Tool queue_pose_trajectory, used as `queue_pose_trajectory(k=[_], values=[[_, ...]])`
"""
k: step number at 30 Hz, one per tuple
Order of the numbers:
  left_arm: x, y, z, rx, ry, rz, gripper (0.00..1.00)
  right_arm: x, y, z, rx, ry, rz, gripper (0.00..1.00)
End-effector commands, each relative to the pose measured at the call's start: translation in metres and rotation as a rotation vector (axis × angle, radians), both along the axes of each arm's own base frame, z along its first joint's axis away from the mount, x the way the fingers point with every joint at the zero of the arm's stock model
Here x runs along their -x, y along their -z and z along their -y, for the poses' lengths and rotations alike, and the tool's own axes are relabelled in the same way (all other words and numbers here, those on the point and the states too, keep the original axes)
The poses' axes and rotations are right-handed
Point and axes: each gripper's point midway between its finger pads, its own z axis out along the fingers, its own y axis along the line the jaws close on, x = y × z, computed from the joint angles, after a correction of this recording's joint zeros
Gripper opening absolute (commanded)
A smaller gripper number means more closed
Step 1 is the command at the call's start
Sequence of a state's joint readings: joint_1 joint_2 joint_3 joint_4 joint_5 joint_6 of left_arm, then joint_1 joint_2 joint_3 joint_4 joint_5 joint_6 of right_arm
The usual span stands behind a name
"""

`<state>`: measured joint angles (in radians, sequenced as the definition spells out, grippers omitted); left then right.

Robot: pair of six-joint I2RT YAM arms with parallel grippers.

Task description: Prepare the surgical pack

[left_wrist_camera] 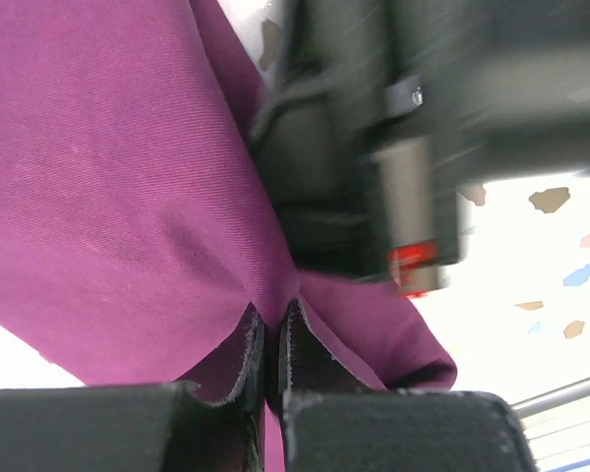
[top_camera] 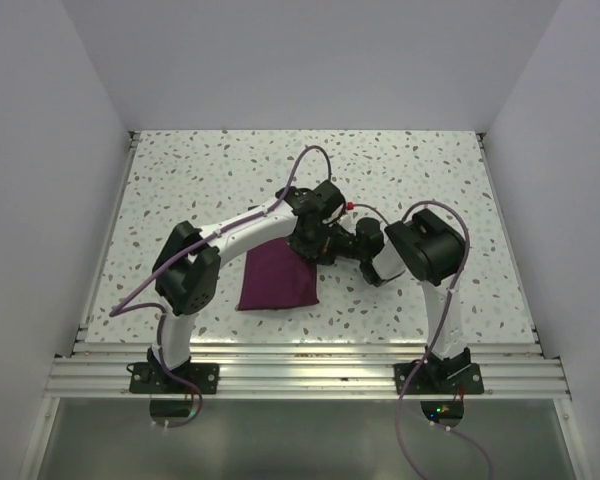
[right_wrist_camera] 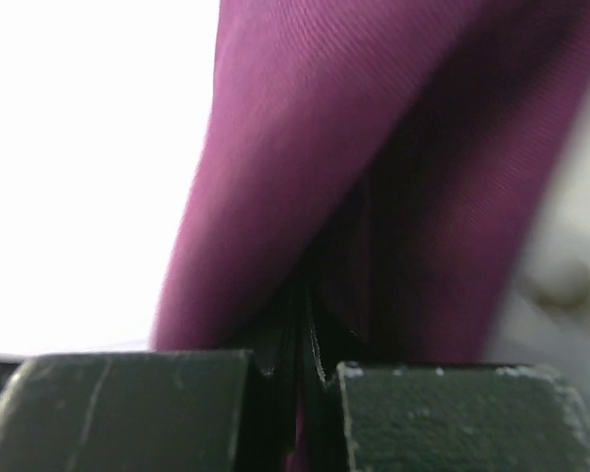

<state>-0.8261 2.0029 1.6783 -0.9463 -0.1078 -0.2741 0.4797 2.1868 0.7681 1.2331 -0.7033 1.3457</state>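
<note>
STAGE: cloth [top_camera: 278, 280] lies folded at centre frame on desk [top_camera: 180, 180]; wrapping looks late, not finished | CLAWS: left claw [left_wrist_camera: 272, 320] and right claw [right_wrist_camera: 300, 295] each pinch its upper-right corner | HIDDEN: what the fold encloses cannot be told; arms [top_camera: 250, 225] cover that corner from above; wrist views blurred.

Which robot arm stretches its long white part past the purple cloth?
The left arm: its white forearm runs beside the purple cloth, along the far edge; the right arm comes in from the right.
</note>
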Motion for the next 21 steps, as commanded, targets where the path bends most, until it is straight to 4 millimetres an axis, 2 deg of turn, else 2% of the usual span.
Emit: queue_pose_trajectory(k=[1, 2, 3, 4, 5, 6, 7, 8, 9, 10, 11, 12, 14, 15, 20, 21], values=[[0.003, -0.015, 0.025, 0.14, 0.011, 0.026, 0.01, -0.007, -0.022, 0.032, 0.001, 0.036, 0.054, 0.0], [0.004, -0.015, 0.025, 0.143, 0.009, 0.025, 0.06, -0.006, -0.021, 0.043, 0.009, 0.025, 0.027, 0.0], [0.006, -0.015, 0.022, 0.143, 0.004, 0.025, 0.18, -0.006, -0.029, 0.048, 0.011, 0.016, 0.036, 0.0], [0.007, -0.016, 0.021, 0.149, -0.003, 0.027, 0.22, -0.005, -0.031, 0.052, 0.031, 0.002, 0.063, 0.0], [0.007, -0.019, 0.022, 0.163, -0.007, 0.032, 0.28, 0.001, -0.024, 0.058, 0.062, -0.023, 0.004, 0.0], [0.009, -0.023, 0.02, 0.174, -0.008, 0.036, 0.37, 0.0, -0.028, 0.06, 0.08, -0.032, 0.013, 0.0], [0.01, -0.026, 0.021, 0.183, -0.011, 0.038, 0.4, -0.001, -0.04, 0.062, 0.111, -0.049, 0.089, 0.0], [0.01, -0.03, 0.021, 0.195, -0.013, 0.043, 0.43, 0.01, -0.026, 0.067, 0.179, -0.069, -0.008, 0.0], [0.01, -0.039, 0.022, 0.214, -0.012, 0.056, 0.47, 0.01, -0.025, 0.071, 0.236, -0.071, -0.002, 0.0], [0.01, -0.044, 0.023, 0.236, -0.016, 0.056, 0.48, 0.001, -0.039, 0.073, 0.297, -0.091, 0.107, 0.0], [0.007, -0.05, 0.025, 0.259, -0.016, 0.073, 0.49, 0.011, -0.032, 0.079, 0.351, -0.11, 0.035, 0.0], [0.011, -0.059, 0.029, 0.3, -0.003, 0.07, 0.5, 0.003, -0.043, 0.078, 0.368, -0.111, 0.066, 0.0], [0.011, -0.071, 0.036, 0.363, 0.008, 0.088, 0.5, 0.002, -0.047, 0.082, 0.399, -0.13, 0.067, 0.0], [0.013, -0.065, 0.035, 0.369, 0.011, 0.077, 0.5, -0.005, -0.058, 0.08, 0.393, -0.127, 0.088, 0.0], [0.011, -0.064, 0.04, 0.446, 0.021, 0.071, 0.42, -0.026, -0.073, 0.081, 0.393, -0.079, 0.082, 0.0], [0.014, -0.054, 0.036, 0.443, 0.02, 0.058, 0.39, -0.032, -0.077, 0.078, 0.375, -0.079, 0.09, 0.0]])
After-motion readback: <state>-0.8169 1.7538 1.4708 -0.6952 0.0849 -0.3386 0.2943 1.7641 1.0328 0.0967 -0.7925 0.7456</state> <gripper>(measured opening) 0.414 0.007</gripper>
